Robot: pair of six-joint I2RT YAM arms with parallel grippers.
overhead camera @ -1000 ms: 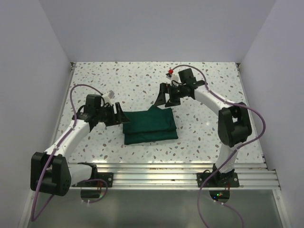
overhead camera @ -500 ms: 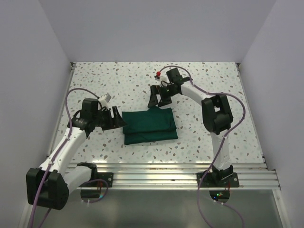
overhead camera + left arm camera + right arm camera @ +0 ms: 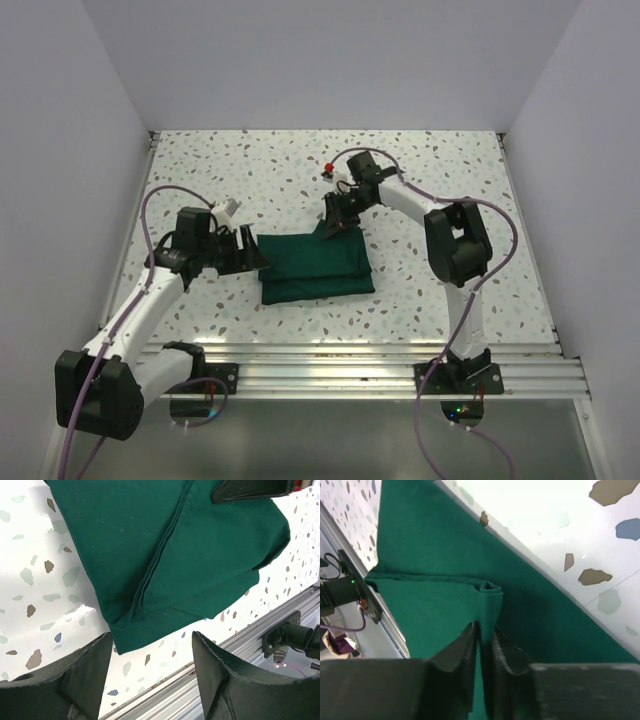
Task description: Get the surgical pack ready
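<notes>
Two arms are busy with the surgical pack (image 3: 315, 265). It lies as a folded green bundle in the middle of the table (image 3: 450, 180), between them. I see no tray, tools or pads. If they are inside, the cloth hides them.

A second ago my right gripper (image 3: 484, 630) hung by the far edge of the pack with its fingers spread. Now it has come in and down onto that edge. Its fingers are almost together, and a thin fold of green cloth is pinched between them. So I think the grab is done, and a pull or a lift of that flap comes next.

My left gripper (image 3: 152, 635) has hardly moved. It waits at the left side of the pack, by the near corner, with its fingers wide apart and nothing in them. I cannot tell if it touches the cloth.

I think it should hold that side down, or the whole bundle may slide when the right arm pulls. The pinch is small, so the fold could slip out.
</notes>
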